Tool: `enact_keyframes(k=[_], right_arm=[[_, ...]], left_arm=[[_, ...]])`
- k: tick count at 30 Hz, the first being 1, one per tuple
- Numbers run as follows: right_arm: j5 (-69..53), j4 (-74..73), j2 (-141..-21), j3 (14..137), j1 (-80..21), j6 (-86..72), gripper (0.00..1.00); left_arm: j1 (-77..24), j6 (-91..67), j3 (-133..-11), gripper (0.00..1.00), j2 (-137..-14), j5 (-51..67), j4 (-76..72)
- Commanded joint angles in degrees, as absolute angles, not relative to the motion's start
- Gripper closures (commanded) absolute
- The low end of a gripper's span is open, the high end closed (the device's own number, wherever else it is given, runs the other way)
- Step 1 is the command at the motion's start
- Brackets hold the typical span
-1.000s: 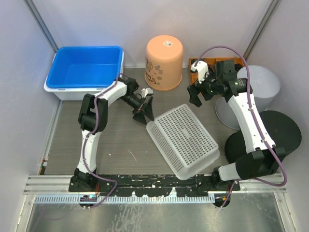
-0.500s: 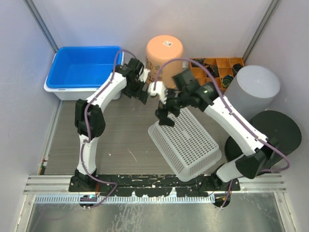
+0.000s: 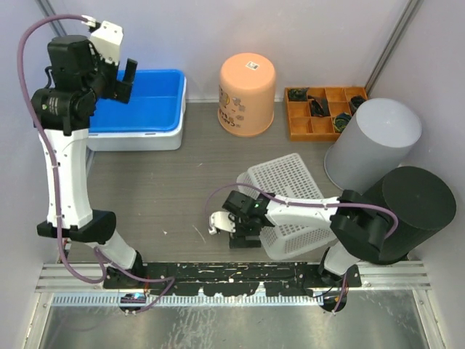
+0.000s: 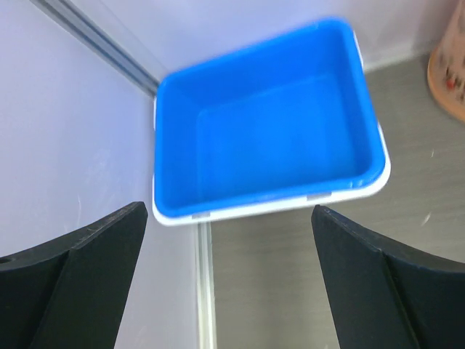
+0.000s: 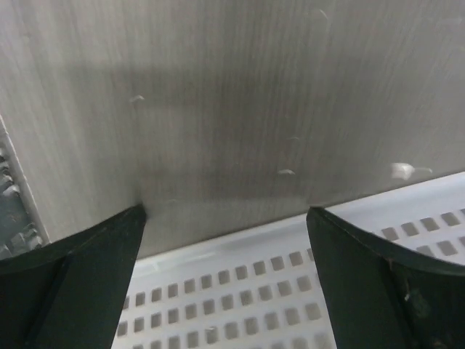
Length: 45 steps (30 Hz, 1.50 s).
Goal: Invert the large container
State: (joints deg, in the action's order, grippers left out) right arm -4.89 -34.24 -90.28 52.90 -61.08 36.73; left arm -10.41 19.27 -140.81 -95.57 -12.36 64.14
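**Both arms have swung clear of the orange bucket (image 3: pixel 247 83)**

Since a second ago the left arm has risen from mid-table. The left pincer (image 4: pixel 227 218) now hangs over the blue tub (image 3: pixel 149 109), its fingers wide apart and empty. The right arm has folded down low, and the right pincer (image 5: pixel 225 211) is also wide apart, just left of the white basket (image 3: pixel 287 185). That basket has shifted and lies base-up on the table (image 3: pixel 160 189), right of centre. The blue tub stands open side up in the far left corner.
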Motion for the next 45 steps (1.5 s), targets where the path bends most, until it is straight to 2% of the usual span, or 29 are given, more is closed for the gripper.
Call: enact_keyframes(k=[1,5,13,21,27,34,37,40,45], right_arm=[[17.3,-16.0,-91.5,47.6,-59.9,36.1,0.0],[23.0,-13.4,-93.3,46.0,-56.5,36.8,0.0],[25.7,-15.3,-89.9,44.3,-48.4,38.2,0.0],[25.2,-19.2,-84.9,40.7,-46.6,38.2,0.0],[27.1,-17.3,-84.9,39.4,-43.2,38.5,0.0],[27.4,-16.8,-84.8,38.7,-40.0,38.4,0.0],[27.4,-16.3,-84.9,38.6,-38.6,38.8,0.0],[27.4,-16.1,-85.4,39.1,-37.8,38.8,0.0],[27.3,-15.9,-86.7,39.4,-37.5,38.7,0.0]], left_arm=[[-9.2,24.5,-139.3,0.01,-101.3,-1.4,78.5],[-7.4,25.9,-143.9,0.01,-107.6,3.8,83.3],[-6.1,34.1,-140.9,0.01,-115.2,11.1,81.0],[-5.2,57.8,-138.6,0.01,-116.4,15.0,85.9],[-4.9,51.9,-150.1,0.1,-124.9,13.9,86.3],[-5.2,49.4,-133.4,0.11,-119.6,17.9,75.3],[-5.1,48.7,-135.6,0.12,-122.6,16.3,75.4],[-5.0,46.7,-138.9,0.19,-125.5,14.5,74.4],[-5.1,45.3,-141.7,0.2,-127.6,15.0,73.1]])
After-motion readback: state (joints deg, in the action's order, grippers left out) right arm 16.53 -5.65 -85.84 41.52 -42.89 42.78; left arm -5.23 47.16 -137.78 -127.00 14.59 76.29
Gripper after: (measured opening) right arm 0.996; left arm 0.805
